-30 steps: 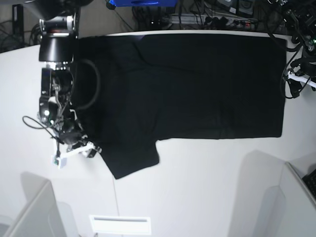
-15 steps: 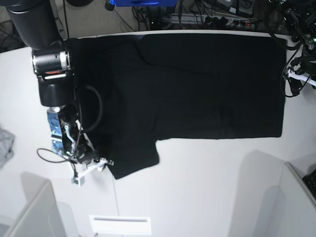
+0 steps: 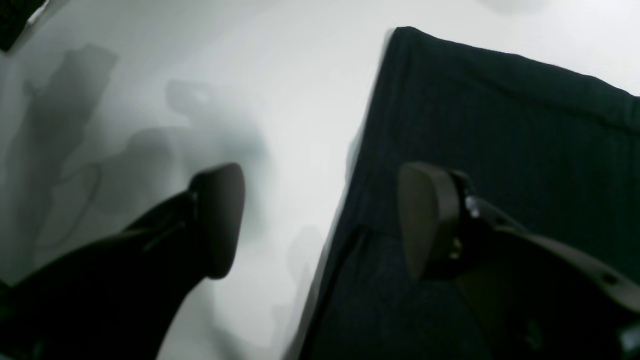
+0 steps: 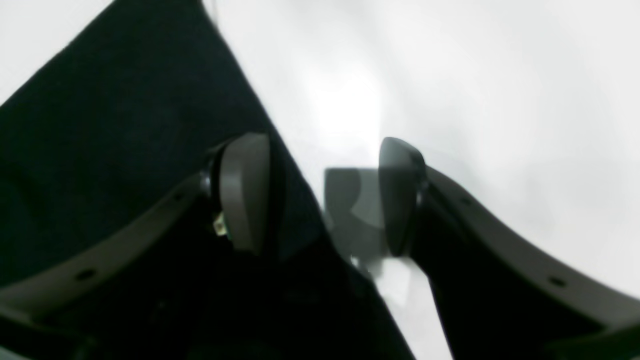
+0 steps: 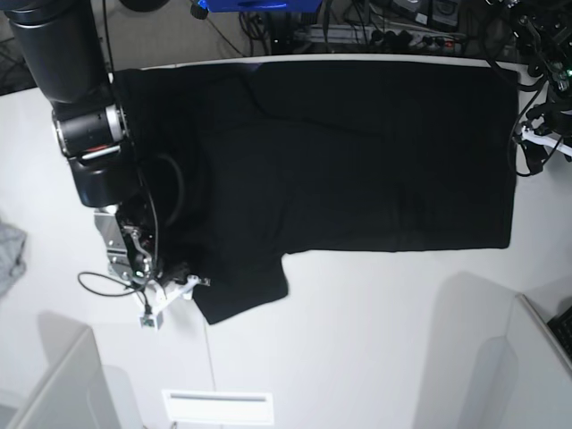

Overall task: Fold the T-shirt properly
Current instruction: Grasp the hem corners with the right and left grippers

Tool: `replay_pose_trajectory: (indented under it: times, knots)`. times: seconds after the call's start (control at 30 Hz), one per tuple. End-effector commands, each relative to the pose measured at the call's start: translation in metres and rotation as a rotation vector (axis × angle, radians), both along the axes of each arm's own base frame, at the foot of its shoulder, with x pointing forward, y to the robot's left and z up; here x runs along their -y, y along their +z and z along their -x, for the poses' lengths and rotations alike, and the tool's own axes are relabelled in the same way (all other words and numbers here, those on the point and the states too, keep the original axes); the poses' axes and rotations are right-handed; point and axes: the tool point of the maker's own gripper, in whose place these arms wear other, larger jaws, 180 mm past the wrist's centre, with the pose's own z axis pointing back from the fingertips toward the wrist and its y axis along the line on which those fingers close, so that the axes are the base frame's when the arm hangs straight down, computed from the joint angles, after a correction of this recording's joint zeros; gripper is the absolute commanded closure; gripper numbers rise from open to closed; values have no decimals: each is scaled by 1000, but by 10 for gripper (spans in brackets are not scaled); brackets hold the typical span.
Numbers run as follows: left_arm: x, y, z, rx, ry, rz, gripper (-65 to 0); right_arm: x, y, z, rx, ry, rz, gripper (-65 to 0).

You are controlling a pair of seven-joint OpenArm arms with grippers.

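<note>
Straddling the T-shirt point(image 4: 115, 115) sleeve edge on the worktop point(image 4: 475, 75), the right gripper point(image 4: 324, 195) holds open, empty jaws; next, closing on cloth. Left gripper point(image 3: 320, 220) also gapes.

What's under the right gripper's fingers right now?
One side of the open right gripper hangs over the T-shirt sleeve edge, the other over bare white table. Nothing is between the fingers. Whatever lies beneath the cloth is covered.

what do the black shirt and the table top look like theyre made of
T-shirt: soft matte knit cloth, probably cotton-like; it lies limp, and the left wrist view shows fine ribbing. Table: smooth white hard surface, perhaps laminate or painted board; it gives soft glare and clear shadows in the wrist views.
</note>
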Motion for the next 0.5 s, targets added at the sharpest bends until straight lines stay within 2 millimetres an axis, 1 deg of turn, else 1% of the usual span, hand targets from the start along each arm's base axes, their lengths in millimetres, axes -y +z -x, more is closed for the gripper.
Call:
replay_pose_trajectory:
  times: [0.0,0.17,0.33,0.47]
  knots:
    - [-5,13,-5,33,-3,-31,-462,0,23,-19,61,7,1,-321]
    - [-5,13,-4,32,-3,-31,-462,-6,14,-13,42,47,30,-320]
    - [-5,13,-4,32,-3,-31,-462,-6,11,-9,34,47,30,-315]
    - [-5,13,-4,32,-3,-31,-462,-6,4,-3,18,47,28,-314]
